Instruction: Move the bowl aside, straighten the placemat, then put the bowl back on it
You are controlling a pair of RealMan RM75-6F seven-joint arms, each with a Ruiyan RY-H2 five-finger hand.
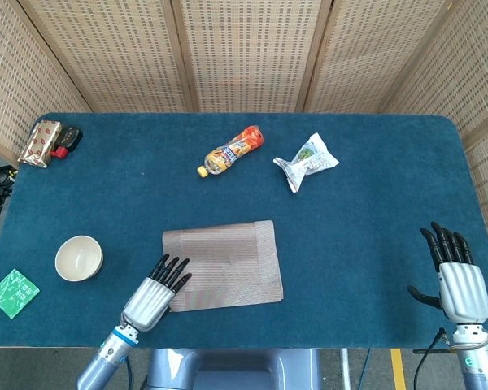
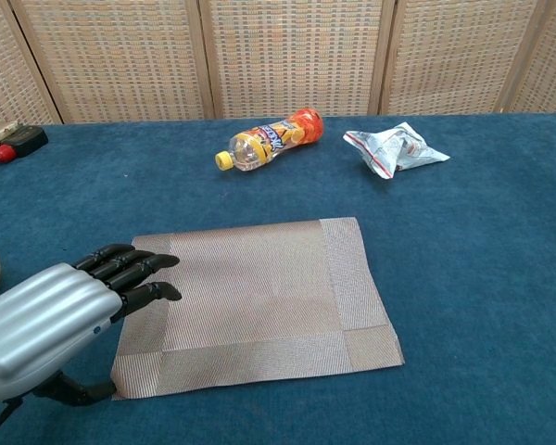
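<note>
The left hand (image 2: 46, 320) lies open, fingertips on the placemat's (image 1: 224, 264) left edge near the table's front edge; the right hand (image 1: 458, 280) hovers open by the front right corner. The bowl (image 1: 79, 257) sits aside, left. Press flat and drag gently, avoiding wrinkles. No label is legible.

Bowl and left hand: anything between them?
Nothing. Head view shows only bare blue table between the bowl and the left hand, whose fingertips lie on the placemat's left edge.
</note>
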